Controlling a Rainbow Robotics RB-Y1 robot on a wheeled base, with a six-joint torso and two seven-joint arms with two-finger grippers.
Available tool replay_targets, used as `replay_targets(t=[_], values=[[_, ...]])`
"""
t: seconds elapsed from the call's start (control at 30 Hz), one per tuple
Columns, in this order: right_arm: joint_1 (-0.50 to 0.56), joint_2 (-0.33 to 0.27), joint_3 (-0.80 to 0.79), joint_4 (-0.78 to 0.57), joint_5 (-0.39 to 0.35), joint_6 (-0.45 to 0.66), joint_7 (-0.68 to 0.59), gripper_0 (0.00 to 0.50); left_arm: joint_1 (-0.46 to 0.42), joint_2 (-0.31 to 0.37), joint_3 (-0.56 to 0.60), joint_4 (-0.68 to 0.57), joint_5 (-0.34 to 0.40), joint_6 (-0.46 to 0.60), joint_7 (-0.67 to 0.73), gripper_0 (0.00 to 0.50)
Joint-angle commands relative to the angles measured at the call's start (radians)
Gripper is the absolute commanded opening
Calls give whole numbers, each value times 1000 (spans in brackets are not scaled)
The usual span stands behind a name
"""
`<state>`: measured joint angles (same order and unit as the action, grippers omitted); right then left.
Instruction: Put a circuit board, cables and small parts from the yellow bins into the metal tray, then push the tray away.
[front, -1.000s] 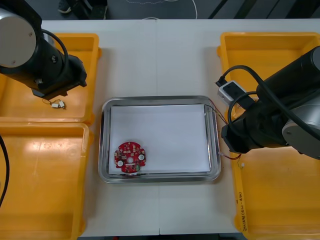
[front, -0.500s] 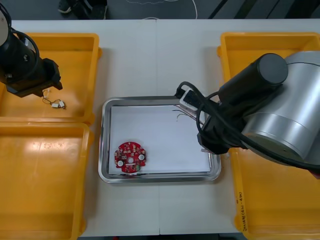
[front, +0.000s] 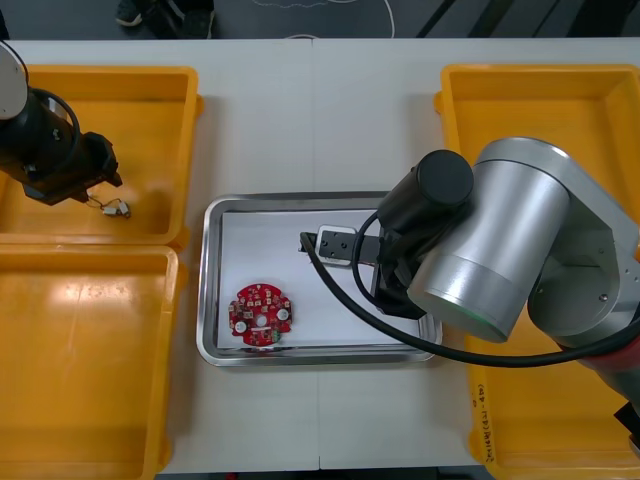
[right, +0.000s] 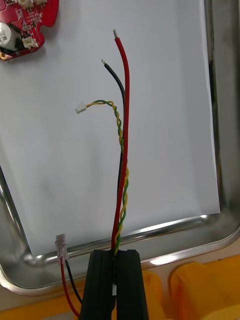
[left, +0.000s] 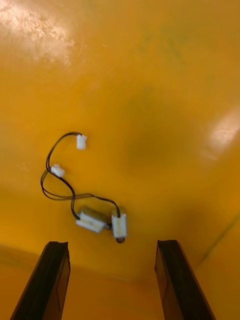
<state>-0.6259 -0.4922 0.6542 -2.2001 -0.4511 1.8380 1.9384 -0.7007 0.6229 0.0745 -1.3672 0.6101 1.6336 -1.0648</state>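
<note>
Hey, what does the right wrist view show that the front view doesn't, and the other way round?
Right wrist view adds: the right hand shut on cables, red, black and twisted yellow-green, their free ends over the white inside of the metal tray. Front view adds: yellow bins at both sides, the left arm over the far left bin, a small black cable lying in it. Both share: the tray and the red circuit board in it.

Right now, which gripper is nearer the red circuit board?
Right. The right gripper is over the metal tray holding cables whose ends reach toward the circuit board; the left gripper hangs open over the far left yellow bin, above a black cable.
</note>
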Motion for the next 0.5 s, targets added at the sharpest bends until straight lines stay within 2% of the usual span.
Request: replay_targets(t=[0.03, 0.2, 0.5], values=[[-38, 18, 61, 37, 37, -46, 62, 0, -51, 46, 18, 37, -26, -52, -149, 500], [-40, 32, 120, 89, 81, -91, 77, 0, -57, 49, 19, 76, -49, -77, -172, 500], [-40, 30, 203, 108, 94, -137, 88, 0, -68, 64, 27, 148, -79, -115, -207, 500]])
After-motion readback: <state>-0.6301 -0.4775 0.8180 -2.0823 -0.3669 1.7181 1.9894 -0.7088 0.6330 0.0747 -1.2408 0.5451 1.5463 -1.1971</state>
